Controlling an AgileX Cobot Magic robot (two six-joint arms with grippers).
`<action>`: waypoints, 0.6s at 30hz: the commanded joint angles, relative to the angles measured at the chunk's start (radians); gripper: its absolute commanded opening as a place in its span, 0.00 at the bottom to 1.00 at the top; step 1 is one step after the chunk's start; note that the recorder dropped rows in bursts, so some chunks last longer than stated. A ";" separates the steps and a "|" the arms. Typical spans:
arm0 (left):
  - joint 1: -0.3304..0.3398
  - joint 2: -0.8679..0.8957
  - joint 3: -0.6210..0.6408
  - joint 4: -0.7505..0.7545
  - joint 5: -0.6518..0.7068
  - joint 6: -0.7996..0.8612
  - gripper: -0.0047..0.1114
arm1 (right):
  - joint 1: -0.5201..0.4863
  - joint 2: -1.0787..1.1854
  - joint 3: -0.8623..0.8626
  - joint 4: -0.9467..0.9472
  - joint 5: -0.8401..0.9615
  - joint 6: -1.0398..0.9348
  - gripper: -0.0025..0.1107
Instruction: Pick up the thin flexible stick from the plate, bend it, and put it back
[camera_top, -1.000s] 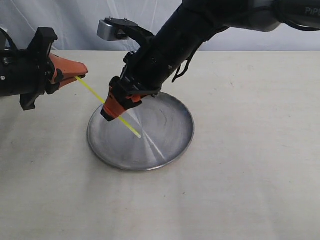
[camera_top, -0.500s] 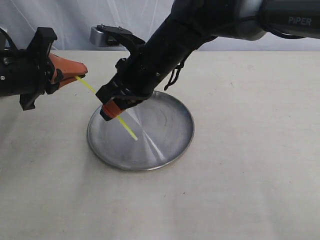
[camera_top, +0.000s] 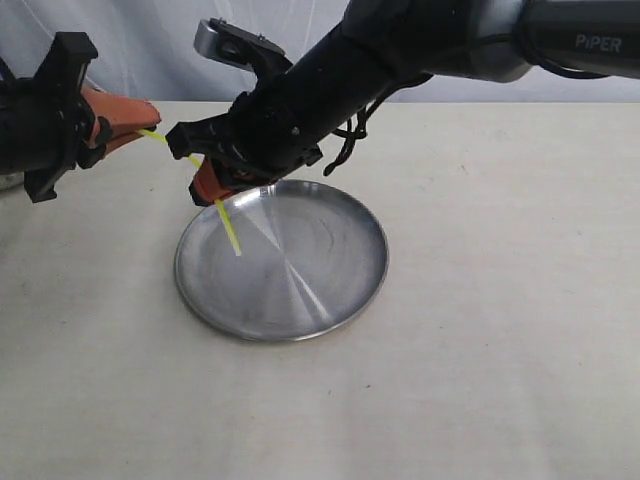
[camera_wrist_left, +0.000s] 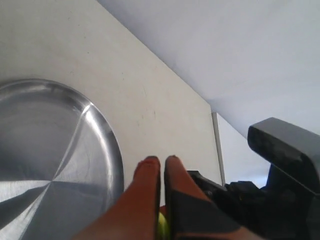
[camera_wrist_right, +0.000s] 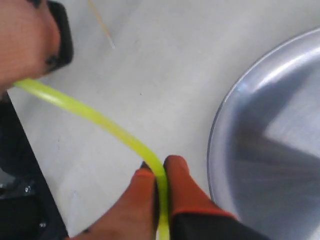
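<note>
The thin yellow-green stick (camera_top: 229, 229) is held in the air between both grippers, over the left edge of the steel plate (camera_top: 300, 336). My right gripper (camera_top: 148, 118) is shut on its upper left end. My left gripper (camera_top: 208, 190) is shut on it further along, and the free end hangs down toward the plate. The stick now curves between the two grips. In the right wrist view the stick (camera_wrist_right: 90, 112) arcs from the right gripper (camera_wrist_right: 161, 170) to the left gripper's finger (camera_wrist_right: 30, 40). In the left wrist view a bit of stick (camera_wrist_left: 162, 227) shows between the shut left gripper (camera_wrist_left: 160, 162).
The plate (camera_wrist_left: 50, 150) lies on a pale cloth-covered table (camera_top: 500, 300). The left arm's dark body (camera_top: 400, 50) reaches across above the plate's back edge. A faint thin mark (camera_wrist_right: 102, 25) lies on the table beyond the left gripper.
My left gripper has swung up and to the left, turning its end of the stick downward, so the straight stick is now bent. The right gripper has shifted slightly up and left.
</note>
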 joint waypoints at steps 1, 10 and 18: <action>-0.043 -0.008 0.002 0.026 0.036 0.004 0.04 | -0.005 -0.005 0.000 0.151 -0.134 0.012 0.01; -0.148 -0.008 0.002 0.026 -0.123 0.006 0.04 | -0.005 -0.005 0.000 0.263 -0.222 0.015 0.01; -0.169 -0.012 0.002 0.026 -0.197 -0.001 0.04 | -0.005 -0.005 0.000 0.252 -0.262 0.105 0.01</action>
